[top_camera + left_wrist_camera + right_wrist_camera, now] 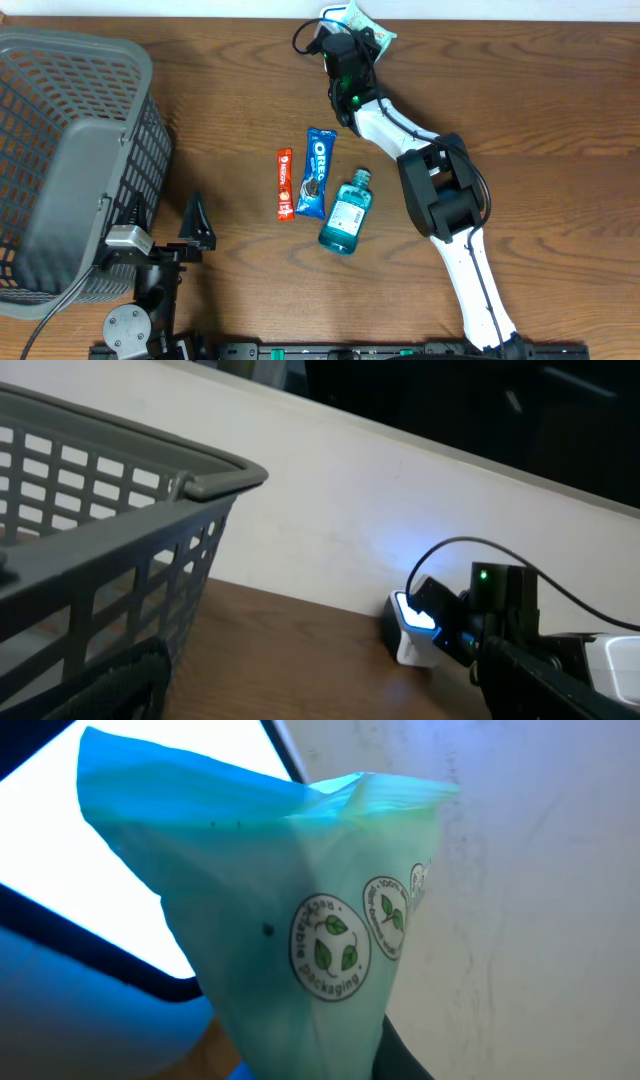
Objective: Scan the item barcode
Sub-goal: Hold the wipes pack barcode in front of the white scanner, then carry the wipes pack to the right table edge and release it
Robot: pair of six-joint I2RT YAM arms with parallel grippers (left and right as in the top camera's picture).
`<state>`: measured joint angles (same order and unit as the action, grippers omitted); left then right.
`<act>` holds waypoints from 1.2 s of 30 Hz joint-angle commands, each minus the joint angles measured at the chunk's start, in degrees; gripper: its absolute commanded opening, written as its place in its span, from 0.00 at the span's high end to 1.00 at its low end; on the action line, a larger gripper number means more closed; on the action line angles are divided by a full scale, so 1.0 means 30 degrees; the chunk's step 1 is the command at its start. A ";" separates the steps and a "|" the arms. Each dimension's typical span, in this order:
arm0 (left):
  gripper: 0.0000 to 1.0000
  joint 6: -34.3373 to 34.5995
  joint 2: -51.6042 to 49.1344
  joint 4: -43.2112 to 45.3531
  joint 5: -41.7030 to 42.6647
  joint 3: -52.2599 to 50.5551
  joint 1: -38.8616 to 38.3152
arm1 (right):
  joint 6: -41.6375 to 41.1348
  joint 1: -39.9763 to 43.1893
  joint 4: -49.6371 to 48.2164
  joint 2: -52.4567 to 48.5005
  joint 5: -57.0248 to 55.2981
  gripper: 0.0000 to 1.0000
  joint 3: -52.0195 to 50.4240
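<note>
the right gripper (345, 42) is clamped on a green pouch (300, 920), which stands just ahead of its fingers and close to the scanner (412, 622) glowing blue. this looks like the scanning step itself. only leaf seals show on the pouch's near face, and the next move likely calls for carrying it away from the scanner to the right. the left gripper (165, 222) sits with jaws wide apart, empty, beside the basket (60, 60).
</note>
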<state>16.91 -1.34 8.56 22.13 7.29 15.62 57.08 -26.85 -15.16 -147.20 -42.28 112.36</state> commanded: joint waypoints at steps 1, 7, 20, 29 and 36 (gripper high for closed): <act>0.02 -0.0109 -0.0007 0.0168 -0.0095 -0.0146 -0.0058 | -0.0816 0.0095 -0.0219 0.0066 -0.1209 0.99 0.0525; 0.02 -0.0350 -0.0007 0.0474 0.1792 -0.0146 -0.0073 | -0.1727 0.0168 0.1596 0.1851 -0.5034 0.99 0.0517; 0.02 -0.0386 -0.0007 0.0459 0.5384 -0.0146 -0.0488 | -1.1293 0.2630 1.3879 0.7978 -0.6222 0.99 0.0517; 0.02 -0.0474 -0.0007 0.0452 0.3388 -0.0160 -0.3351 | -1.6670 0.5151 2.1719 0.8189 -0.1209 0.99 0.0517; 0.02 -0.0437 -0.0007 0.0189 -0.0138 -0.0160 -0.4073 | -1.6932 0.7803 2.4786 0.8189 0.1450 0.99 0.0503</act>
<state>16.47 -1.41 8.97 28.10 7.11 3.92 9.19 -7.29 57.30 -122.63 -41.36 113.75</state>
